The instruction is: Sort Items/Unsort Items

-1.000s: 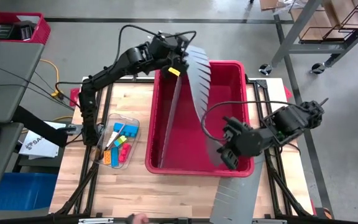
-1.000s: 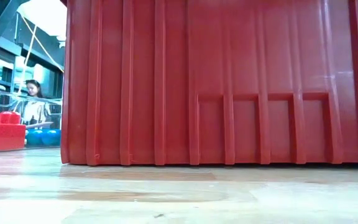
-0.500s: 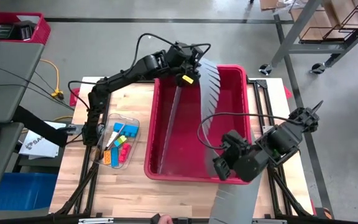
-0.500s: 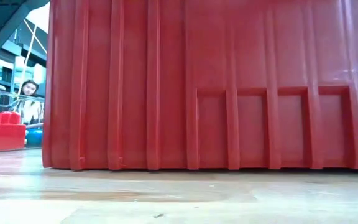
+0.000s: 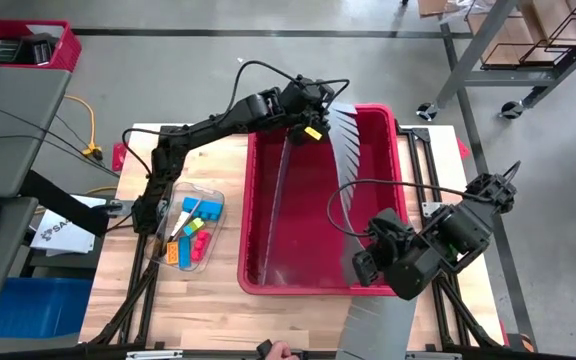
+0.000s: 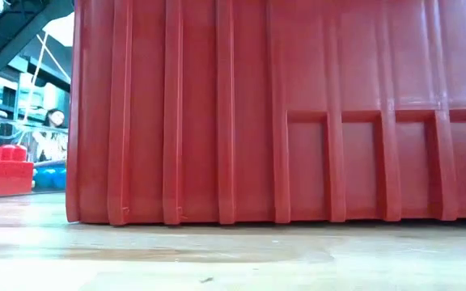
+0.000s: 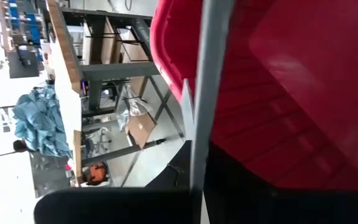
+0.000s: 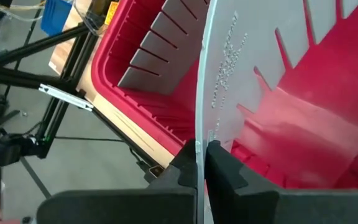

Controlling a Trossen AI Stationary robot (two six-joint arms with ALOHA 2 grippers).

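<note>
- A large red bin [image 5: 298, 215] is seen on the wooden bench [image 5: 218, 300], filling most of the bench's middle and right part; in the low view its ribbed red wall [image 6: 298, 113] takes up nearly the whole picture.
- A long grey slotted divider sheet [image 5: 353, 190] is seen running across the bin from its far edge to its near edge, bowed along its length.
- A second, thin grey divider [image 5: 280, 200] is seen standing inside the bin, nearer the bin's left wall, running from far to near.
- The left tool [image 5: 308, 125] is placed at the bin's far edge, with its fingers pressed together on the far end of the divider sheet; in the left wrist view the grey sheet edge [image 7: 207, 93] is seen passing straight between that tool's dark fingers, with the red bin beside it.
- The right tool [image 5: 366, 265] is placed at the bin's near right corner, its fingers pinched on the same sheet; in the right wrist view the sheet [image 8: 229, 81] is seen clamped edge-on between the two dark fingertips [image 8: 188, 171].
- The items [image 5: 190, 235] are held in a small clear tray [image 5: 211, 225] near the bench's left edge, well apart from both tools: blue, yellow, orange, green and red-pink blocky pieces lying together, untouched.
- A red block [image 6: 2, 170] and a blue shape behind it are seen at the bench's side in the low view.
- A person [image 6: 53, 133] is seen in the room behind the bench.
- A hand [image 5: 278, 350] is seen just past the bench's near edge.
</note>
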